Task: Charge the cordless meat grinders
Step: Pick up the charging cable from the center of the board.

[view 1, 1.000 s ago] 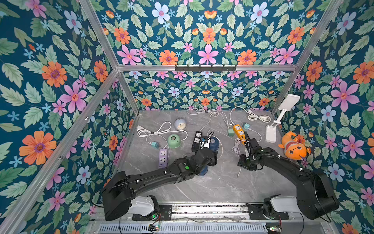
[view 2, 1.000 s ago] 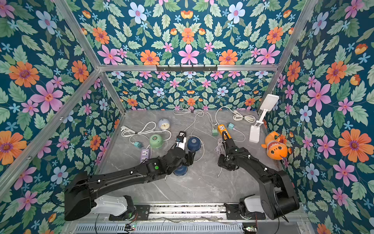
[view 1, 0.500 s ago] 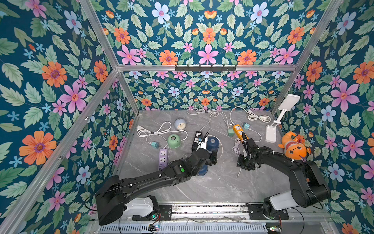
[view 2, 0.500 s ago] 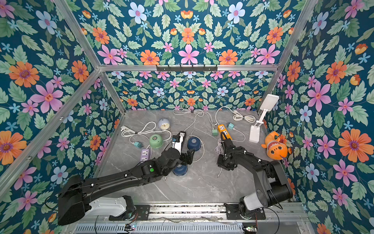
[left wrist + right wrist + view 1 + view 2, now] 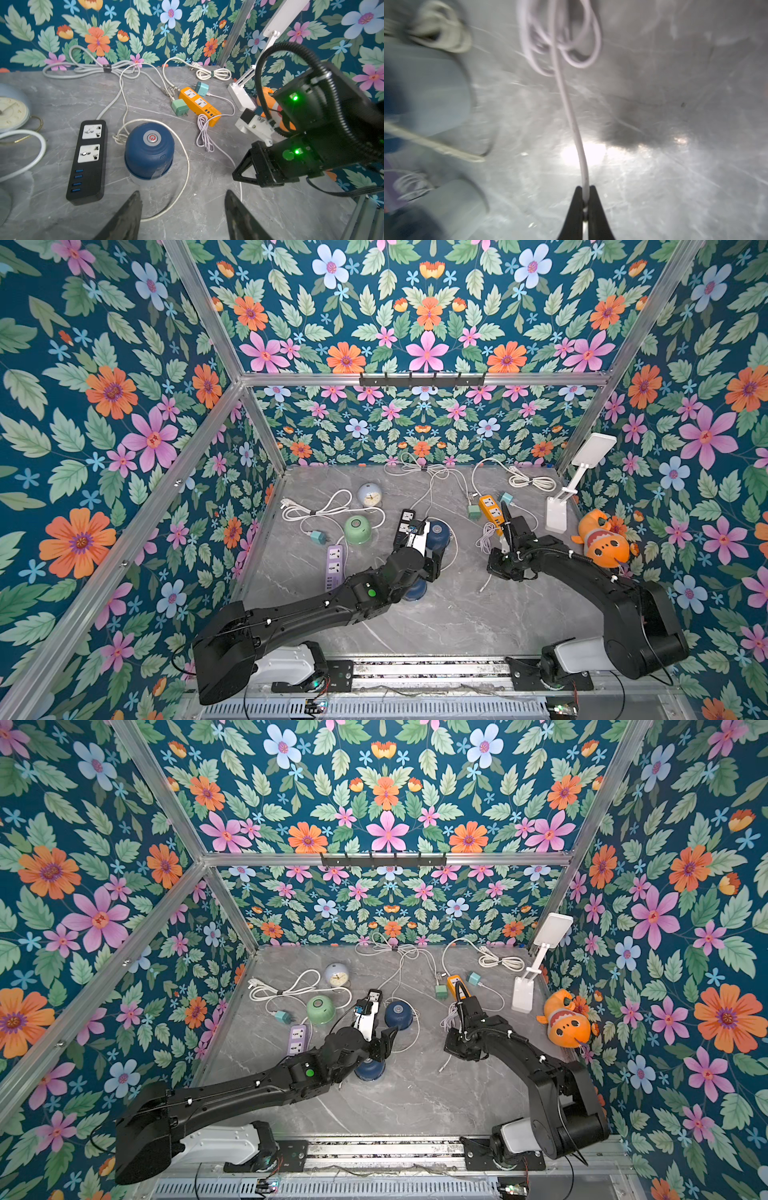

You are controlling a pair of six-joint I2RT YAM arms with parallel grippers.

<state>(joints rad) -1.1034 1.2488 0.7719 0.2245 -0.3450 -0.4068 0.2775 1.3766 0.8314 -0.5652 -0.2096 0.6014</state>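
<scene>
Mint green grinder (image 5: 358,529) stands, as we see in both top views, near the black power strip (image 5: 405,522), on its left. One navy grinder (image 5: 438,533) is just beside the strip on its right. A second navy grinder (image 5: 417,592) stands nearer to the robot's base than the strip, partly under the left arm. In the left wrist view we find the left gripper (image 5: 182,216) spread and empty, short of the navy grinder (image 5: 148,151) beside the strip. In the blurred right wrist view the right gripper (image 5: 584,193) pinches a white cable (image 5: 571,116).
</scene>
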